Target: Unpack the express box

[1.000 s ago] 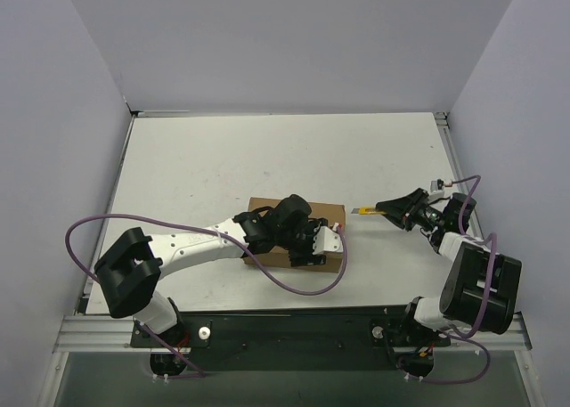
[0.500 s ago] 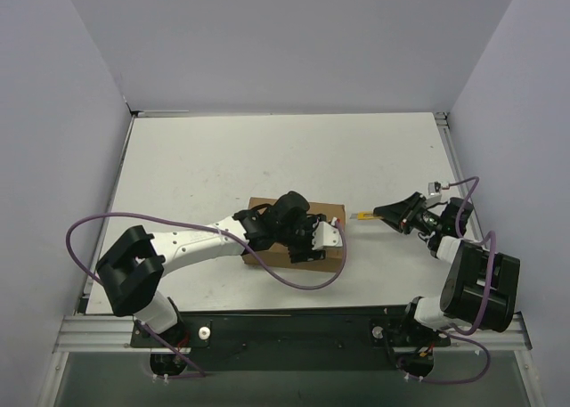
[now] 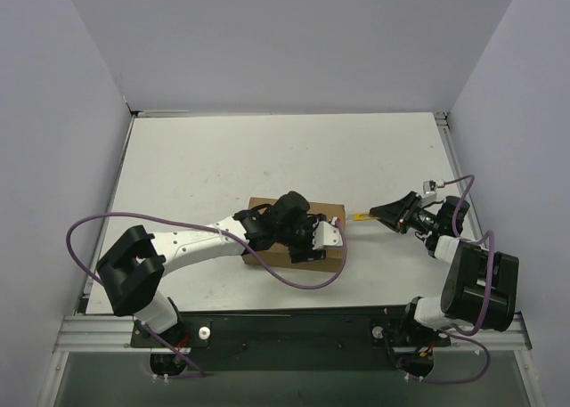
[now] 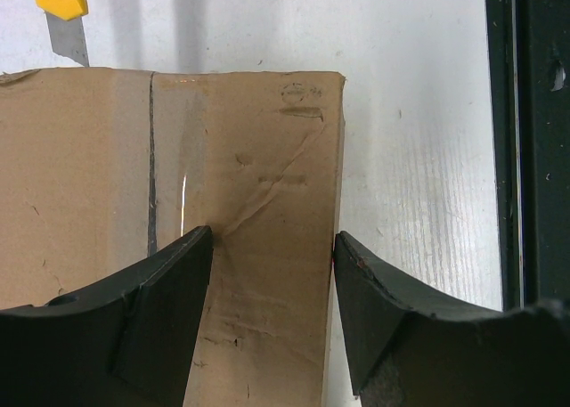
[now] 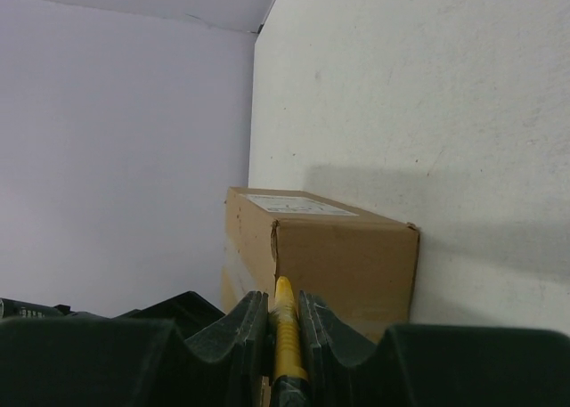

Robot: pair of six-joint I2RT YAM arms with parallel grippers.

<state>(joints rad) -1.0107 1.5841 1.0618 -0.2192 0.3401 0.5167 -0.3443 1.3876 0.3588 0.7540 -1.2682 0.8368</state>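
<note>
White tabletop closed in by pale lilac walls, both arm bases at the near edge. Nearest the bases, a purple cable off the left arm loops across in front of the box.

Just beyond it is the plain brown rectangular corrugated cardboard express box, near the tabletop's middle. Flaps are closed, clear tape covers the centre seam, and the long axis runs left to right. On top of its right half sits the left end effector, pointing right along that axis. Its fingers are apart, one lying on the top face at the seam, the other at the near top edge. It looks like bracing, not a closed pinch.

Off the box's right end, level with it, the right end effector has its fingers closed on a small yellow utility knife, blade out toward the box. So the express box lies directly left of the right end effector, with knife and box roughly on one line.

The left wrist view shows the blade tip at the right end edge, touching or just short, cannot tell. It sits slightly to the far side of the seam line. The coming cut likely hinges on bringing the blade onto that seam. The left arm is nearer the box and the right arm carries the tool. Farther back, the tabletop runs to the walls.
</note>
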